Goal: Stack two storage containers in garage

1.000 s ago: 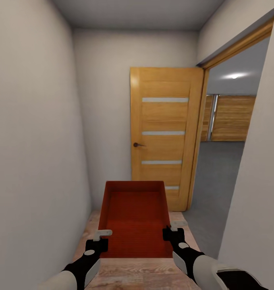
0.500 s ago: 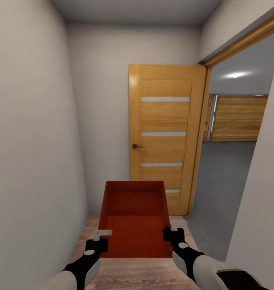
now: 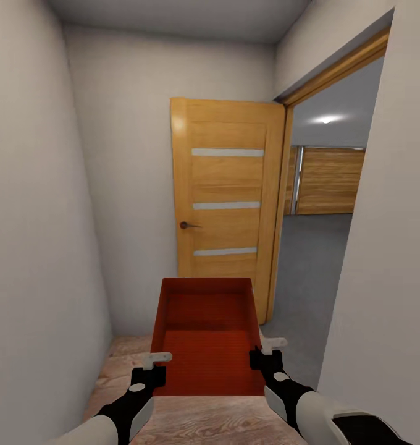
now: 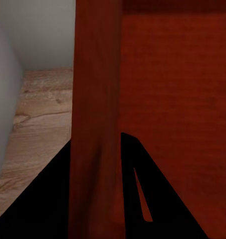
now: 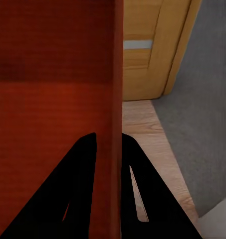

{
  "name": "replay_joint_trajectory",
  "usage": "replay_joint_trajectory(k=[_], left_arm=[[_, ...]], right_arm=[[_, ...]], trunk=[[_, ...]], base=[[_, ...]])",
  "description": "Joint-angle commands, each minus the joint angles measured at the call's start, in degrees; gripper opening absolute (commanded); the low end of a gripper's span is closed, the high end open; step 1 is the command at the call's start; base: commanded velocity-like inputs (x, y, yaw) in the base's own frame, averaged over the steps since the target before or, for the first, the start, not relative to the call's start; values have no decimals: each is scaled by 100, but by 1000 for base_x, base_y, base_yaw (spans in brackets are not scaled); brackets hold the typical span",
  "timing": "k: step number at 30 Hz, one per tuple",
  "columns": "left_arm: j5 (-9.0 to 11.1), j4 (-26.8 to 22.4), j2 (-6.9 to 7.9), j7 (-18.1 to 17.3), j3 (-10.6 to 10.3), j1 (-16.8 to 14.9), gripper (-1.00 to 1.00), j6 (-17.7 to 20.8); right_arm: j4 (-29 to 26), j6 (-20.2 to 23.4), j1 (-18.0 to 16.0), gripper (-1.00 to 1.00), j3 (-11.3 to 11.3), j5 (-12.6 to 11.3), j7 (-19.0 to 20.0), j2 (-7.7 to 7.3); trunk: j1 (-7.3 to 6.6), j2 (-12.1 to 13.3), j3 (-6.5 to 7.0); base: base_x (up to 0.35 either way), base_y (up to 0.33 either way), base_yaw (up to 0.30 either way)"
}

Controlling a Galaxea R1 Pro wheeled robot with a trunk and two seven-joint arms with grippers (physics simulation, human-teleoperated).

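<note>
Red-orange storage container (image 3: 208, 337), open-top, held level above the wood-plank floor (image 3: 204, 423).
Left gripper (image 3: 153, 366) clamps its left wall, right gripper (image 3: 258, 352) its right wall; far right, an open wooden door (image 3: 225, 207) beside grey garage floor (image 3: 309, 272).

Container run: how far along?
Done: one storage container is picked up, left gripper clamped on one side wall, right gripper on the other. In hand: carrying it along the wood-floored hallway, beside the open door to the garage. Left: enter, set it on the grey floor, then bring a second container and stack.
</note>
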Motion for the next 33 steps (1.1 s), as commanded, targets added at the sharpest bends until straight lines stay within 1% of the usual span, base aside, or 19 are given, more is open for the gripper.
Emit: replay_joint_trajectory(k=[1,15,33], left_arm=[[5,-13,79,91,325,-9,-100,-29],[13,-13,76,95,325,-9,-100,-28],[5,-21,76,91,329,-9,-100,-28]], right_arm=[[14,-29,-5,-100,-193,-72,-50,-40],[14,-29,-5,-100,-195,-72,-50,-40],[14,-29,-5,-100,-195,-72,-50,-40]], trunk=[[1,-7,-9],[1,-7,-9],[1,-7,-9]], base=[[0,0,-277],[11,6,-277],[208,228,-277]])
